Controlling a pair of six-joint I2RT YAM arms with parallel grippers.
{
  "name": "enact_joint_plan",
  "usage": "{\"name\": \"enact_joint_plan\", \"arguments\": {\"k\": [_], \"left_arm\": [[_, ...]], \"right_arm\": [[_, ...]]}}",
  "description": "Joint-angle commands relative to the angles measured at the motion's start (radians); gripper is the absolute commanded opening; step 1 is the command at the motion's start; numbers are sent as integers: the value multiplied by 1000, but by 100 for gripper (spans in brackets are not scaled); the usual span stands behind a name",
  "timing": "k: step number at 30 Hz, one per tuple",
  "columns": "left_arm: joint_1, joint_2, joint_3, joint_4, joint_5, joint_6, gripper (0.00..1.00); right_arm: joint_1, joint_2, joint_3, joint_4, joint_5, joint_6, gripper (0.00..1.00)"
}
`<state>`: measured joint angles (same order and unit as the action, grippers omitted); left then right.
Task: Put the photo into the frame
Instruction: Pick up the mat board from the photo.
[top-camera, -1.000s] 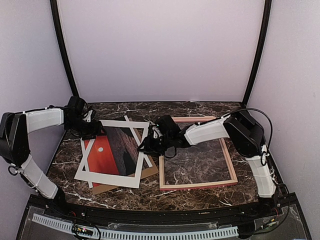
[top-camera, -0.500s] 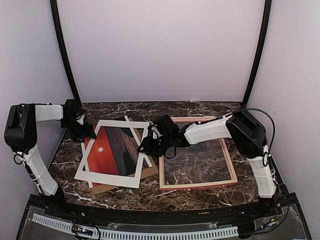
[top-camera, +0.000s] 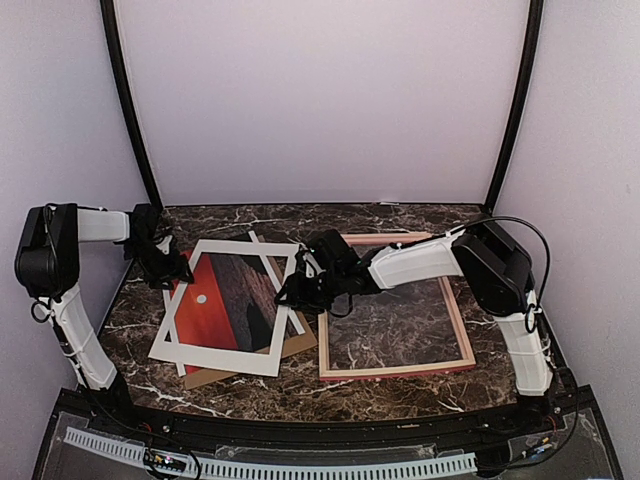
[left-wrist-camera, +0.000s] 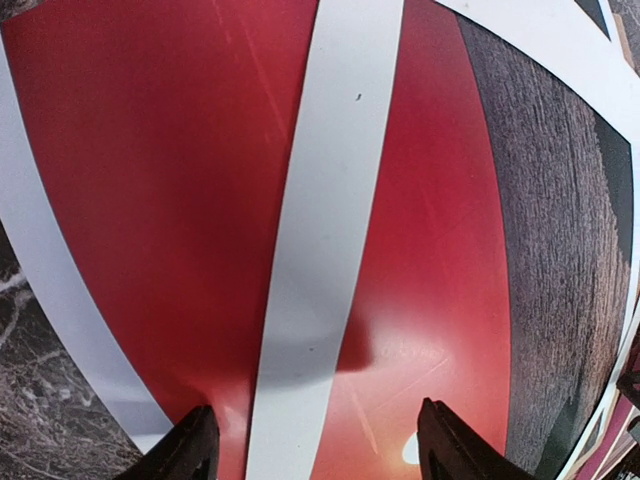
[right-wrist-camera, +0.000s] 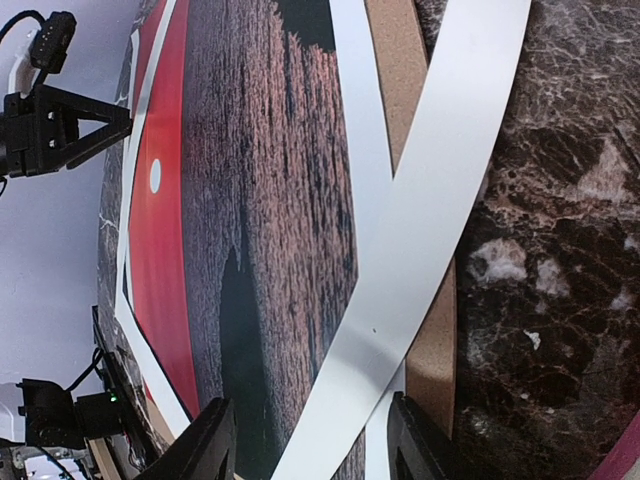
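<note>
The photo (top-camera: 215, 305), red sky and dark land, lies left of centre under a white window mat (top-camera: 215, 357) that sits askew on it. The pink wooden frame (top-camera: 398, 369) lies empty to the right, marble showing through it. My left gripper (top-camera: 172, 266) is at the photo's far left corner, open; in its wrist view the fingers straddle a mat strip (left-wrist-camera: 330, 200) over the red print (left-wrist-camera: 150, 200). My right gripper (top-camera: 291, 290) is at the mat's right edge, open, its fingers either side of a mat strip (right-wrist-camera: 440, 200) above the photo (right-wrist-camera: 270, 200).
A brown backing board (top-camera: 298, 346) lies under the photo and mat, poking out at the lower right and showing in the right wrist view (right-wrist-camera: 395, 60). The frame's pink corner (right-wrist-camera: 625, 465) lies just right of my right gripper. Walls close in the table at left, back and right.
The left arm has swung its elbow away from the left wall, and its gripper has slid a little left and nearer along the photo's corner. The right arm, mat and photo have stayed put.
</note>
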<state>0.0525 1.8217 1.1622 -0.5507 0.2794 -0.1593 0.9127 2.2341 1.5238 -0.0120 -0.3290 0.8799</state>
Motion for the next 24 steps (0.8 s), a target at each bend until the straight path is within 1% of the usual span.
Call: {"name": "enact_joint_plan", "arguments": {"k": [1, 5, 9, 18, 21, 24], "left_arm": [[-3, -7, -35, -24, 86, 10, 68], [-3, -20, -49, -10, 147, 1, 62], [-2, -26, -72, 14, 202, -11, 59], [-2, -49, -101, 50, 300, -30, 58], [-4, -59, -110, 62, 307, -29, 58], [-6, -65, -113, 59, 281, -21, 57]], "right_arm": [[10, 25, -8, -33, 9, 3, 53], [14, 33, -2, -32, 6, 6, 53], [13, 36, 1, -32, 7, 8, 53], [13, 32, -4, -48, 16, 4, 53], [14, 33, -4, -49, 11, 1, 53], [14, 34, -5, -48, 10, 1, 53]]}}
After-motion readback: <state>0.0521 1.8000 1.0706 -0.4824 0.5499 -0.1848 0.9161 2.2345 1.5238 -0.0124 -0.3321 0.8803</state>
